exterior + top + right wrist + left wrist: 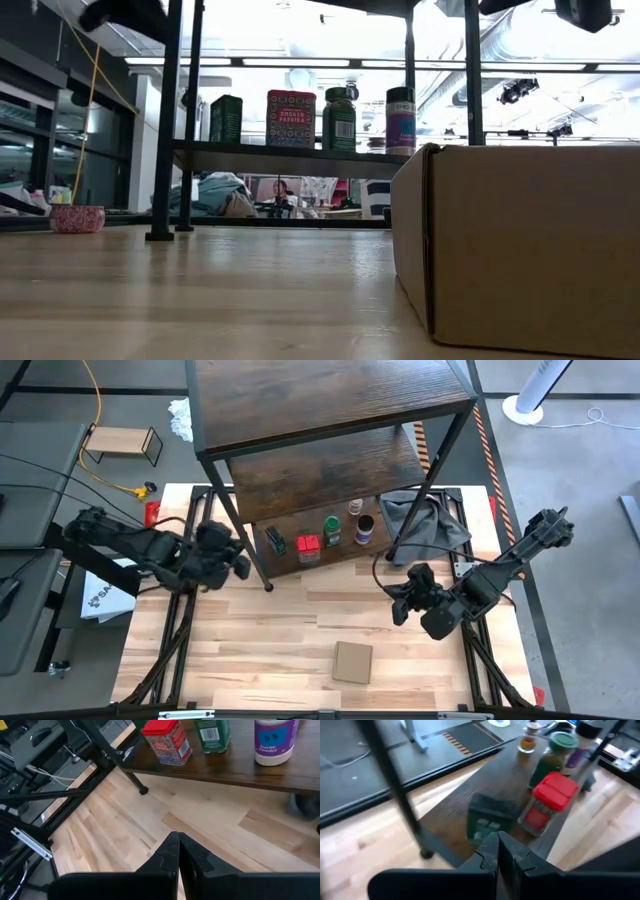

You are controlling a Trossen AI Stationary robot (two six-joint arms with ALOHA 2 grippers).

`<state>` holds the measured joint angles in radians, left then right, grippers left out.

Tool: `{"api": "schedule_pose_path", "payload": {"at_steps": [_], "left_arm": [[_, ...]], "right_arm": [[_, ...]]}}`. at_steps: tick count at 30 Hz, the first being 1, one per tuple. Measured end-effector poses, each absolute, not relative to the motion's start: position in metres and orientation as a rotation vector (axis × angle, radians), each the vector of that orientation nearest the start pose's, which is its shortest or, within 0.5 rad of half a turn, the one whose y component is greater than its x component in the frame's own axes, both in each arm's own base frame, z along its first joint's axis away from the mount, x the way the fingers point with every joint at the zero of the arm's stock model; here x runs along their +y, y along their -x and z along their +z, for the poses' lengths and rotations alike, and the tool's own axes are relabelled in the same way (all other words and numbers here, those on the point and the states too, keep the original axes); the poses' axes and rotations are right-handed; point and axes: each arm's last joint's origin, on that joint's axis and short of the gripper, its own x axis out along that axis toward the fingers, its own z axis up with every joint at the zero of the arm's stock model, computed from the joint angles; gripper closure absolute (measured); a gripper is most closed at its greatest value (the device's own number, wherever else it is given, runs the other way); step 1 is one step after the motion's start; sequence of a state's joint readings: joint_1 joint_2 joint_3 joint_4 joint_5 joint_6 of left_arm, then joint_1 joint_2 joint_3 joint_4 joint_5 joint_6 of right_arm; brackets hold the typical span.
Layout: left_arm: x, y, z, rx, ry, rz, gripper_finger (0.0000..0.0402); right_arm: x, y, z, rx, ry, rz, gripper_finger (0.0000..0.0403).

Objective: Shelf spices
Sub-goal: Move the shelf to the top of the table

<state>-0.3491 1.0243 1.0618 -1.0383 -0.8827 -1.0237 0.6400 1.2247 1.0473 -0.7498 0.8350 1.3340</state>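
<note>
Five small spice containers (322,536) standing on lowest board of dark brown wood-grain, black-framed shelf (330,400); left hand (243,567) and right hand (398,610) both closed, empty, above light wooden tabletop (260,640).

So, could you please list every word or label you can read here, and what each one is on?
"SMOKED PAPRIKA": on the red spice tin, low view.
"Garlic Powder": on the purple-labelled jar, right wrist view.
"SA...": cut-off letters on the white sheet beside the table, high view.
Labels on the green-lidded jar and the dark tin: too small or blurred to read.
The cardboard box: no print visible.
</note>
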Motion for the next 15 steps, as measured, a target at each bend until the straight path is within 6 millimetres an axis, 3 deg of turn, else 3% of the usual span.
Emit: {"api": "schedule_pose_path", "payload": {"at_steps": [6, 15], "left_arm": [[-0.039, -0.191, 0.333, 0.492, 0.332, 0.616, 0.0401], [-0.046, -0.194, 0.339, 0.54, 0.412, 0.369, 0.0401]], "right_arm": [[0.127, -0.205, 0.301, 0.436, -0.65, -0.5, 0.0403], [0.132, -0.209, 0.308, 0.449, -0.635, -0.381, 0.0403]]}}
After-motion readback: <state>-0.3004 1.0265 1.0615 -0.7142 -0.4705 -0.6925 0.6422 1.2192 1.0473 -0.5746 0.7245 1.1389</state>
